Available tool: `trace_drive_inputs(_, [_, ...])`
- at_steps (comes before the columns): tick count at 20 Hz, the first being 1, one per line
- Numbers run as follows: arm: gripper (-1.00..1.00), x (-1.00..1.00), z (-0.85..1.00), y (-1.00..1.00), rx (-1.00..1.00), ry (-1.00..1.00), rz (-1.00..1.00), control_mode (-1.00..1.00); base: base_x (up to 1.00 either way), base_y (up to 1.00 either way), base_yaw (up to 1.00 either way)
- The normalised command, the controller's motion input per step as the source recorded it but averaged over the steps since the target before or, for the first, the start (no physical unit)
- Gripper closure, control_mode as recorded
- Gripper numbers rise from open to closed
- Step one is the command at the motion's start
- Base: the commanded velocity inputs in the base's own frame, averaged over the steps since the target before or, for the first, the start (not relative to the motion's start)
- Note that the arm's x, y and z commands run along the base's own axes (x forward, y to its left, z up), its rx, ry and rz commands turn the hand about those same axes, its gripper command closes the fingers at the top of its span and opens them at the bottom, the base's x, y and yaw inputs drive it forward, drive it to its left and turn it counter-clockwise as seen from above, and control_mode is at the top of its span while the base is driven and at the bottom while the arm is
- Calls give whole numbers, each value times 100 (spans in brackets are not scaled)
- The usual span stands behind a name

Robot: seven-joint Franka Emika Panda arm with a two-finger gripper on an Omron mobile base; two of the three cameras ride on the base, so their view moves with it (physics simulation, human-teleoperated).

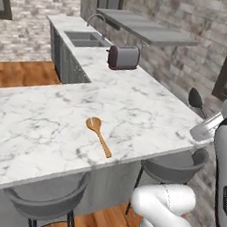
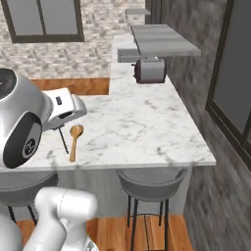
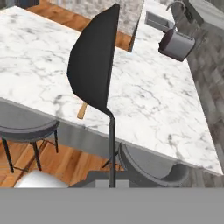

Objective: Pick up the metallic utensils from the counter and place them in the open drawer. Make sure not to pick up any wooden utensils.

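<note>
The gripper (image 3: 112,177) is pinched on the thin stem of a metal spoon (image 3: 92,61), whose dark head stands up before the hand camera; the spoon is carried in the air, off the near edge of the counter (image 1: 136,108), and in the left base view its head (image 1: 195,98) shows past the counter's right end. The step in hand appears to be carrying it to the drawer, which is not seen here. Keep the pinch firm and the stem upright, since so slim a shaft may pivot in the jaws. Left of the spoon, the wooden spoon (image 1: 98,135) lies near the counter's front edge and should be left alone. Stools (image 2: 152,182) stand under that edge, so a low swing risks them. Farther along the counter sits a toaster (image 2: 150,70), well apart.
</note>
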Motion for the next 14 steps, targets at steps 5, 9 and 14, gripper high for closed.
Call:
trace_drive_inputs(5, [100, 0, 0, 0, 0, 0, 0, 100, -99, 99, 21])
trace_drive_inputs(9, [100, 0, 0, 0, 0, 0, 0, 100, -55, 100, 35])
trace_drive_inputs(14, [100, 0, 0, 0, 0, 0, 0, 100, -1, 100, 56])
